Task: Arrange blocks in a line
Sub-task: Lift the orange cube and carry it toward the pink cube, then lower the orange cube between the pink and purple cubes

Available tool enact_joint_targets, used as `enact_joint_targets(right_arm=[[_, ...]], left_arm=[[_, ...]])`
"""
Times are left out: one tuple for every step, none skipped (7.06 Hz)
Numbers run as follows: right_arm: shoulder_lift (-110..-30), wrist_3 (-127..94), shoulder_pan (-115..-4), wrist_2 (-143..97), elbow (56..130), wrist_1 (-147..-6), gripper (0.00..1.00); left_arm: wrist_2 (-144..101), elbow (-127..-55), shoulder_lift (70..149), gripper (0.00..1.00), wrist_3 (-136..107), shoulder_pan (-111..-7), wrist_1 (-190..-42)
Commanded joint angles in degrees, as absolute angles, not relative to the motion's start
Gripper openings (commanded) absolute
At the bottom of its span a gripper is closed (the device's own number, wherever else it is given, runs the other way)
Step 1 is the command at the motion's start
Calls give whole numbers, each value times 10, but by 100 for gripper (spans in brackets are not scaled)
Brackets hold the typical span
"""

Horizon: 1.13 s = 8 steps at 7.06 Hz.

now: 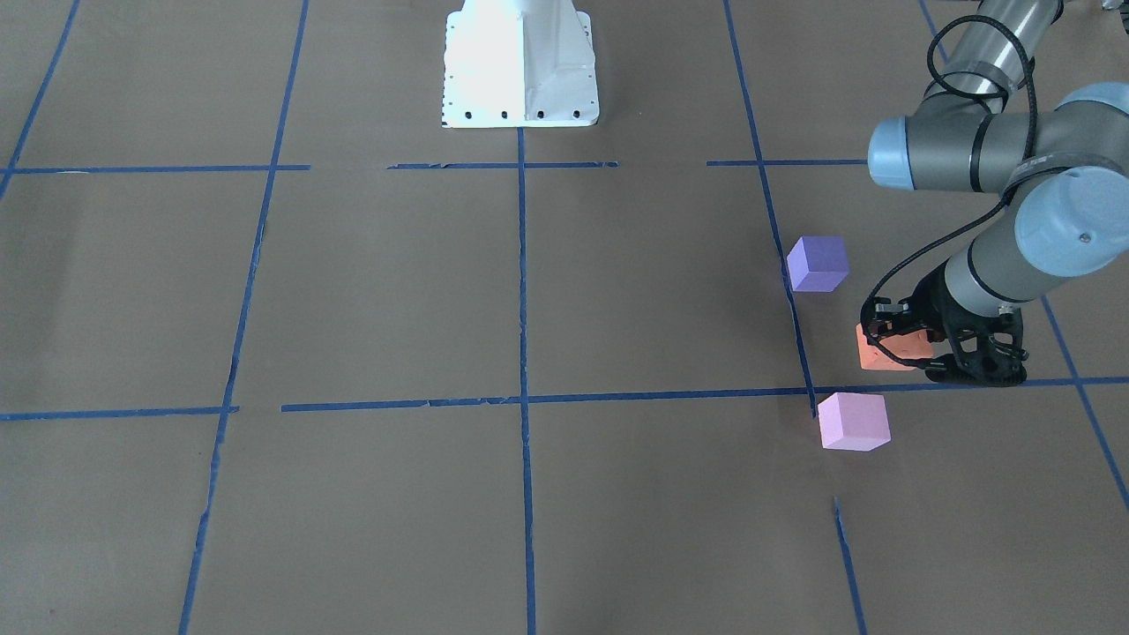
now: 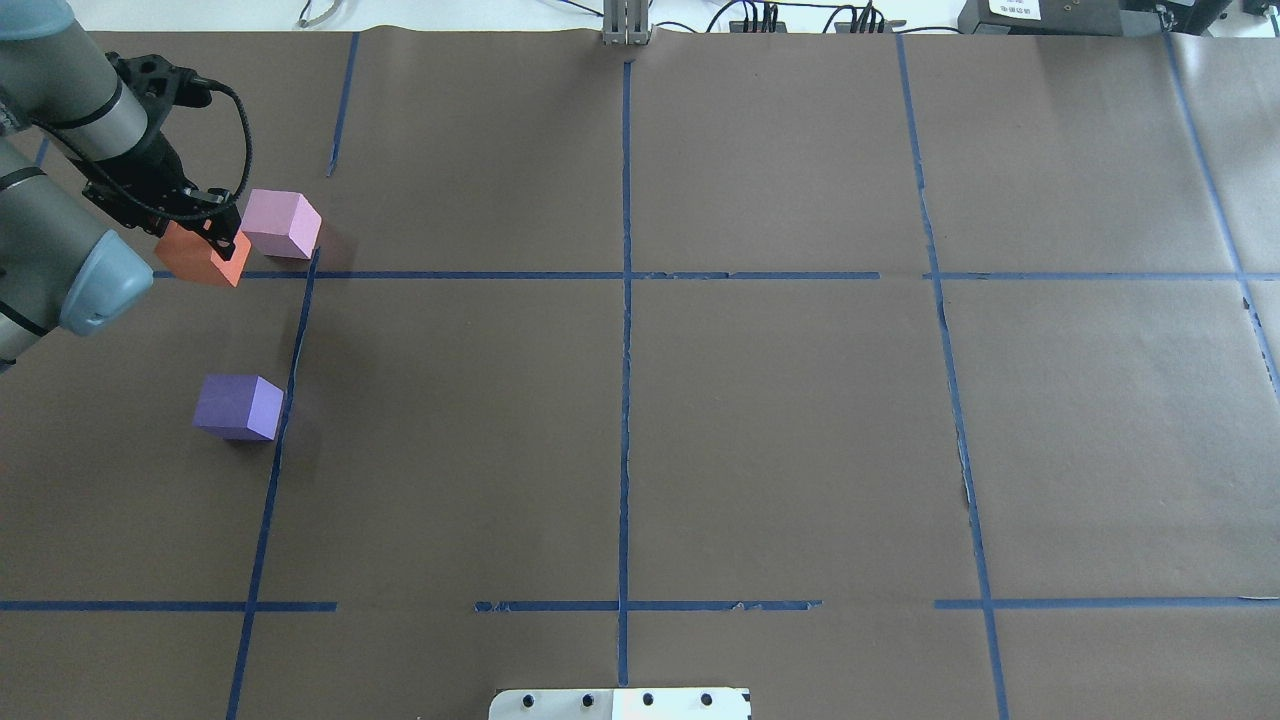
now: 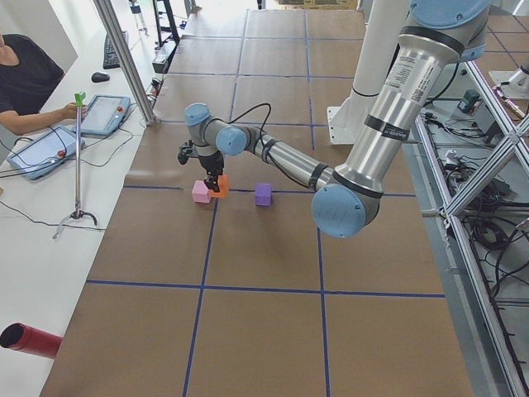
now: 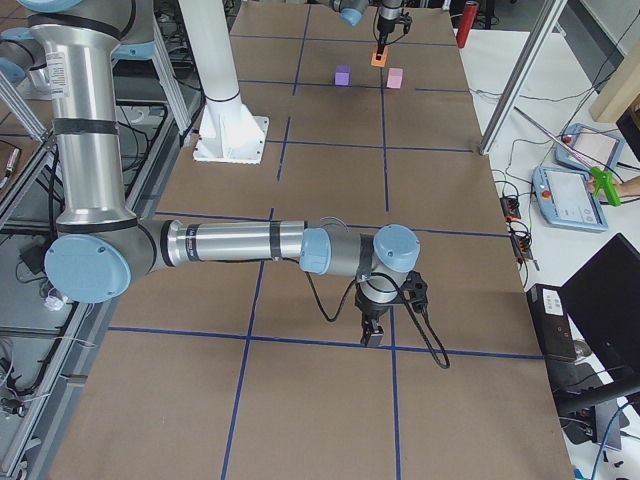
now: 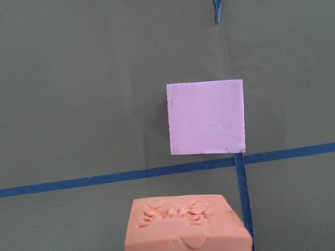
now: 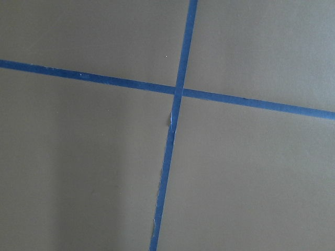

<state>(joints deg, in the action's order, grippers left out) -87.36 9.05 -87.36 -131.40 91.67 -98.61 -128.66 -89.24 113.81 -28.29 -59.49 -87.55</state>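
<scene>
My left gripper point(image 2: 215, 232) is clamped on the orange block point(image 2: 195, 262), just beside the pink block point(image 2: 283, 222); the purple block point(image 2: 238, 406) sits well apart. Placing seems in hand: next, set it between them, edges squared, then release.

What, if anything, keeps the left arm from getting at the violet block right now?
Likely yes for reach: the violet block stands alone, nearby, nothing between. But the left gripper looks shut on the orange block, so it must set that down first.
</scene>
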Motion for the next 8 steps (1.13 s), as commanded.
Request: enact_joint_targets(right_arm=[[-874,91,-874,-1314,917,-986,100],[-874,91,-874,-1314,917,-986,100],[-874,91,-874,-1314,917,-986,100],[-874,91,-874,-1314,917,-986,100],[-874,91,-874,-1314,917,-986,100],[-874,91,-874,-1314,917,-986,100],[-874,91,-874,-1314,917,-986,100],[-874,91,-874,-1314,917,-986,100]], left_arm=[[-1298,-882,1139,0,-285,-586,-877],[-1304,-878,1139,0,-287,-582,-879],[-1304,-870,1139,0,-289,-578,-891],[-1305,-856,1139,0,-293,-578,-909],[-1305,-840,1138,0,-299,-577,-927],[-1311,-836,1138,0,-301,-577,-933],[-1324,-832,1138,0,-301,-577,-934],[-1325,-833,1138,0,-308,-571,-935]])
